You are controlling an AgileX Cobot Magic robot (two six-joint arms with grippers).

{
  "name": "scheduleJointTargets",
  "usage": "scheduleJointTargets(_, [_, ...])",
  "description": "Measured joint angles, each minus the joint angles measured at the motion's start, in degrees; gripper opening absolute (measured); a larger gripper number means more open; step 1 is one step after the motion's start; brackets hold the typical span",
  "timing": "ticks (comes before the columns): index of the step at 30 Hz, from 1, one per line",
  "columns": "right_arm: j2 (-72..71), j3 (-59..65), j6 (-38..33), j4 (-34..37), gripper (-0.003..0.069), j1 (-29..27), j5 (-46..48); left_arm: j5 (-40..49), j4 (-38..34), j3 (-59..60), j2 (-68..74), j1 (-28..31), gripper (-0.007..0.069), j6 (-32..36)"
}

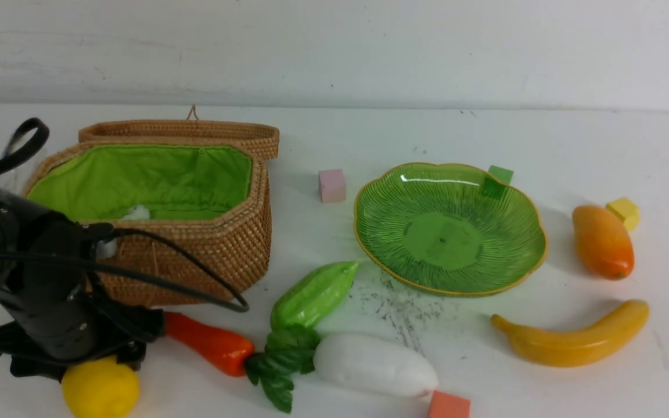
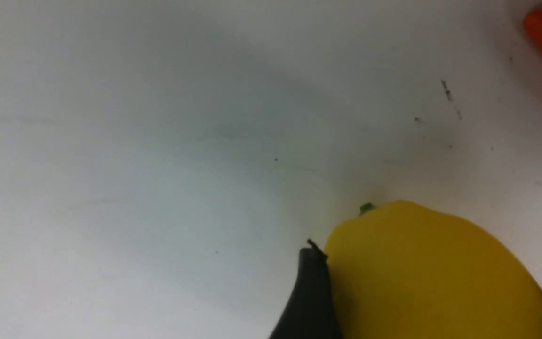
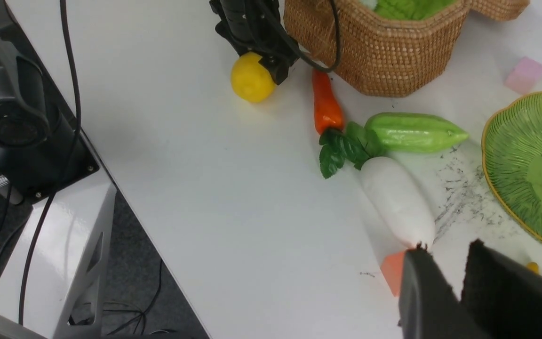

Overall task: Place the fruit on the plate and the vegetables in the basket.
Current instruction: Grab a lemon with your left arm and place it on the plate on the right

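I am straddling the lemon (image 1: 100, 388) with my left pincer (image 2: 435, 254) at the near left of the table (image 1: 543, 145). Its jaws are standing wide on either side of the fruit, and one finger (image 2: 308, 292) is touching the peel. I cannot tell whether I am actually squeezing it. The lemon is sitting on the tabletop.

My right pincer (image 3: 450, 256) is hanging over the near edge, its jaws almost together with only a slit between them, and it is gripping nothing. Just past it an orange cube (image 1: 448, 405) is lying by the blunt end of the radish (image 1: 372, 364). The radish's leaves are meeting the carrot (image 1: 209, 342) and the gourd (image 1: 313, 294). Off to the right the banana (image 1: 572, 339) is lying on the table.

Farther back the plate (image 1: 450, 229) is resting right of centre. The mango (image 1: 603, 242) is lying beside it on the table, next to a yellow cube (image 1: 623, 212). A green cube (image 1: 498, 177) is sitting at the plate's far rim. A pink cube (image 1: 332, 186) is standing between the plate and the basket (image 1: 218, 249), which is standing open at the far left with its lid (image 1: 195, 130) folded back.
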Motion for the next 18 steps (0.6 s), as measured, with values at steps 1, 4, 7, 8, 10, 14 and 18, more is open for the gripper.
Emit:
scheduleJointTargets(1, [0.00,0.00,0.00,0.00,0.0142,0.00,-0.06,0.53,-0.19,0.07,-0.24,0.00,0.0570,0.13])
scheduleJointTargets(4, [0.00,0.00,0.00,0.00,0.0142,0.00,-0.12,1.26,-0.44,0.12,-2.44,0.00,0.0570,0.25])
scheduleJointTargets(7, [0.00,0.00,0.00,0.00,0.0142,0.00,-0.17,1.31,-0.80,0.12,-4.56,0.00,0.0570,0.37])
scheduleJointTargets(8, [0.00,0.00,0.00,-0.14,0.0142,0.00,-0.23,1.46,-1.32,0.12,-7.01,0.00,0.0570,0.80])
scheduleJointTargets(10, [0.00,0.00,0.00,-0.34,0.0142,0.00,-0.30,1.86,-2.89,0.12,-9.78,0.00,0.0570,1.92])
scheduleJointTargets(14, [0.00,0.00,0.23,-0.85,0.0142,0.00,-0.37,1.56,-9.65,0.30,-17.27,-0.50,0.0570,8.77])
scheduleJointTargets(18, [0.00,0.00,3.36,-2.63,0.0143,0.00,-0.76,-2.32,-19.51,-0.68,-23.07,-6.24,0.0570,20.74])
